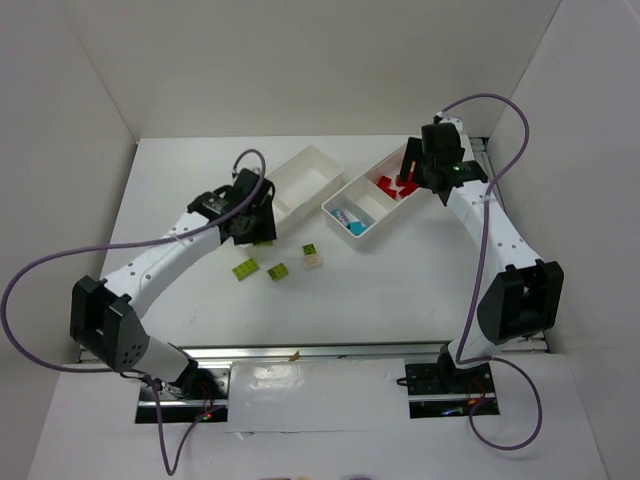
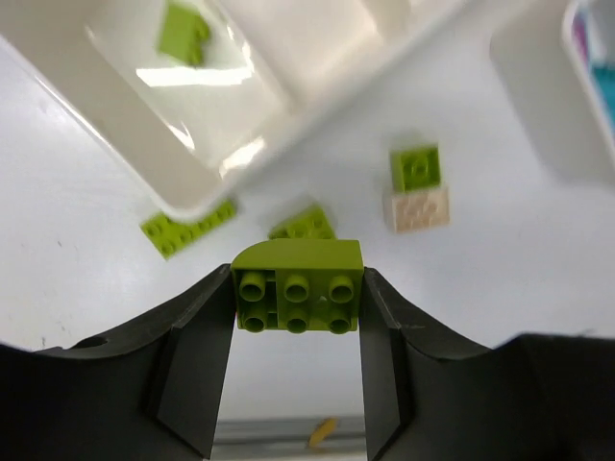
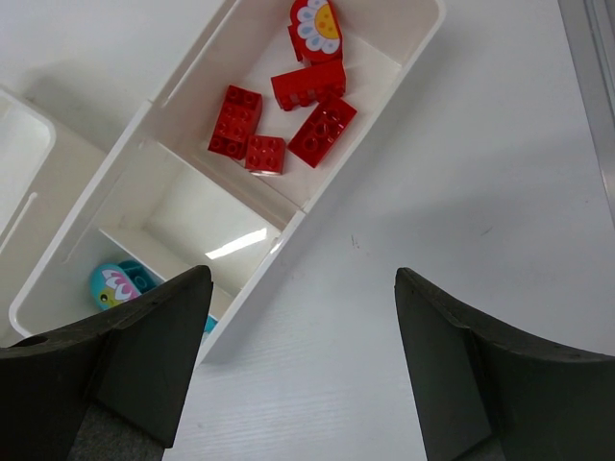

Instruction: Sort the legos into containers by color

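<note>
My left gripper (image 2: 298,300) is shut on a lime green lego (image 2: 298,286), held off the table beside the left container (image 2: 183,197), which has one lime lego (image 2: 184,34) inside. On the table below lie a flat lime lego (image 2: 187,229), two more lime legos (image 2: 303,225) (image 2: 416,166) and a beige lego (image 2: 416,208). My right gripper (image 3: 301,279) hangs open and empty next to the right container (image 3: 288,230), which has several red legos (image 3: 288,115) in one compartment and two cyan legos (image 3: 120,283) in another.
In the top view the two containers (image 1: 300,180) (image 1: 352,186) sit side by side at the table's middle back, with the loose legos (image 1: 278,271) in front of them. White walls enclose the table on three sides.
</note>
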